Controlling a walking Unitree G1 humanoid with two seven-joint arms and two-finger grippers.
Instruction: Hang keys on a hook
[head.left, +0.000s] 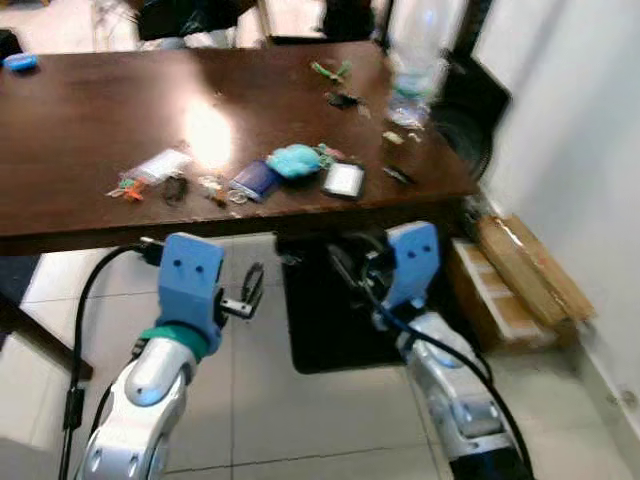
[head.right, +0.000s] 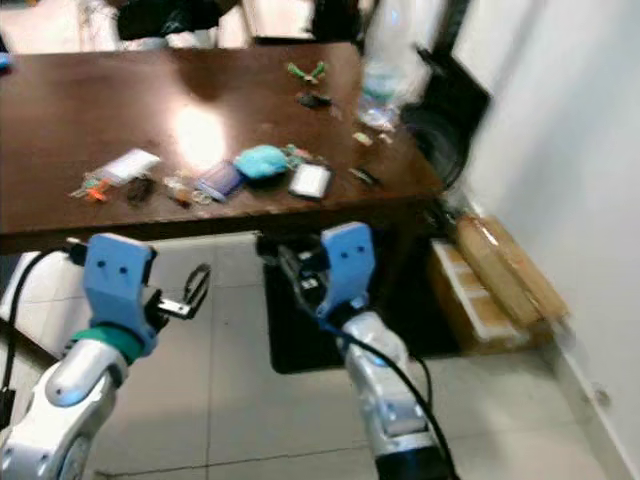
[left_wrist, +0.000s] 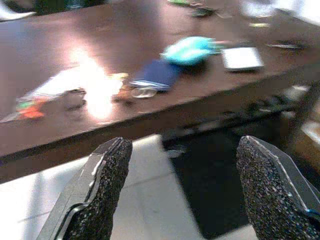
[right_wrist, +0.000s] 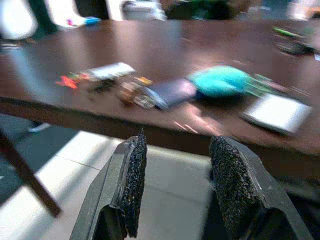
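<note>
Both pincers, left (head.left: 252, 290) and right (right_wrist: 175, 185), are held spread and empty below the desk's (head.left: 80, 130) front edge, where keys (head.left: 222, 190) are scattered.

Bright, even indoor light. A strong glare patch sits on the dark table (head.left: 70, 130) top. All views show motion blur; far objects and edges appear soft.
</note>
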